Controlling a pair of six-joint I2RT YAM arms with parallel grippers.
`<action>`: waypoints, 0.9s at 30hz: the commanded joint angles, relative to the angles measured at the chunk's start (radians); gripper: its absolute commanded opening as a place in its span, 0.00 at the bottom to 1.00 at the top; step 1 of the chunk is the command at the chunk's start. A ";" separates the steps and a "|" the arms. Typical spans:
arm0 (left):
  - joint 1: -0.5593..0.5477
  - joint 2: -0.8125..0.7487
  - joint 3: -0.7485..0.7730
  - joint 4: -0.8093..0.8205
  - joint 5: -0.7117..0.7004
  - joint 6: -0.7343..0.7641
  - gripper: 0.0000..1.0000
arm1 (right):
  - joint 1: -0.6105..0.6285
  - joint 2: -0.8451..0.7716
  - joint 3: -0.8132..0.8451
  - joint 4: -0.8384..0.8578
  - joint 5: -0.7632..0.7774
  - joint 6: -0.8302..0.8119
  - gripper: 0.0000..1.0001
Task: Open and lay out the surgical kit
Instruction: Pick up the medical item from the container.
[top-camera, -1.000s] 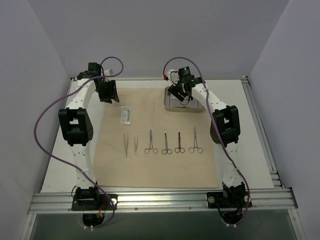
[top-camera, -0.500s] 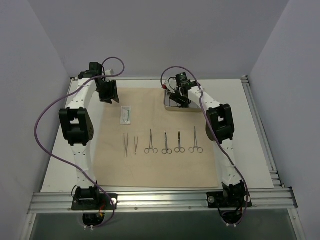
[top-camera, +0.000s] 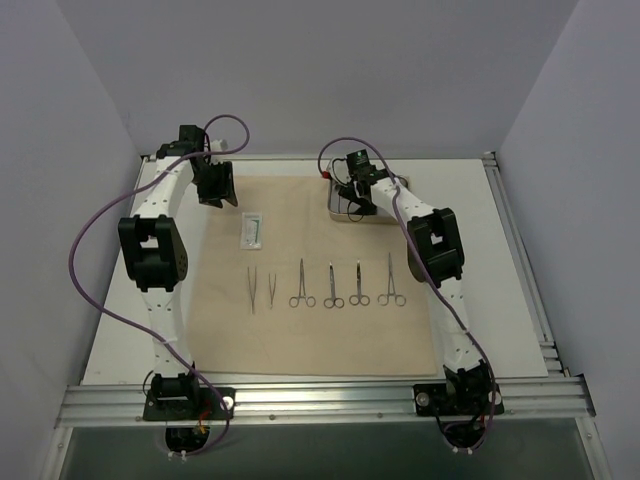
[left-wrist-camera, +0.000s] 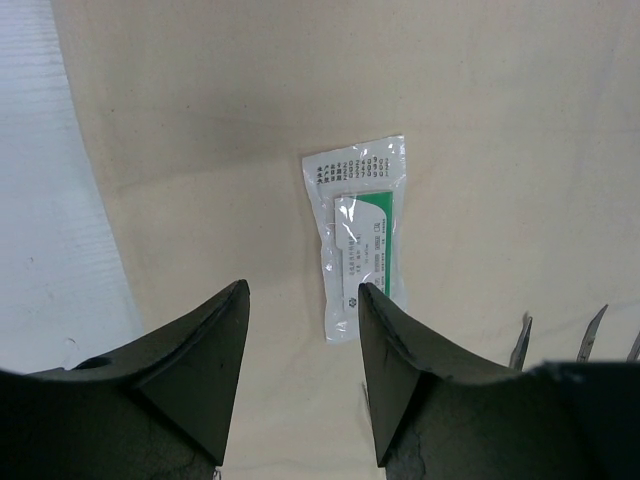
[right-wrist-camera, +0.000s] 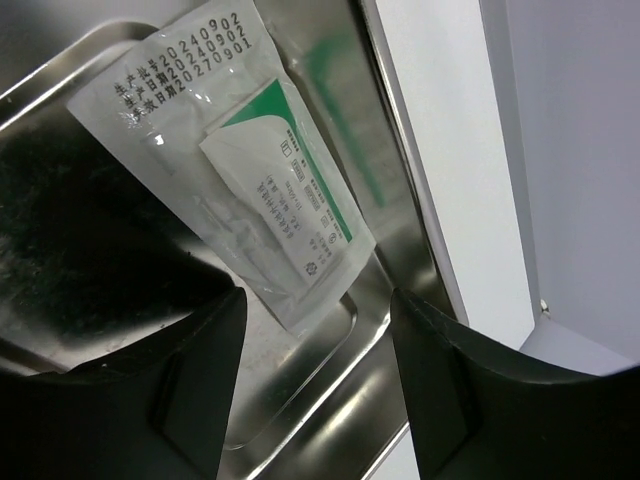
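The right gripper (right-wrist-camera: 315, 305) hangs over the steel tray (right-wrist-camera: 330, 400) at the far right corner of the cloth wrap (top-camera: 320, 340), jaws apart and empty. The white packet (right-wrist-camera: 240, 170) in the tray lies just ahead of the jaws, its long axis slanting across their gap. The left gripper (left-wrist-camera: 302, 290), also spread, is well away at far left.

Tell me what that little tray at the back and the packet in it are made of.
The tray looks like polished metal, probably stainless steel: grey, shiny, mirroring the packet's green stripe. The packet seems a clear glossy plastic pouch around a white printed insert, perhaps paper.
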 joint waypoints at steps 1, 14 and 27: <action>-0.005 -0.066 0.023 -0.007 -0.016 0.017 0.56 | 0.003 0.043 -0.010 -0.005 0.035 -0.016 0.55; -0.005 -0.060 0.016 -0.007 -0.022 0.019 0.56 | 0.009 0.050 -0.063 0.047 0.032 -0.029 0.43; -0.005 -0.054 0.021 -0.008 -0.019 0.020 0.56 | 0.012 0.040 -0.083 0.036 -0.003 -0.038 0.23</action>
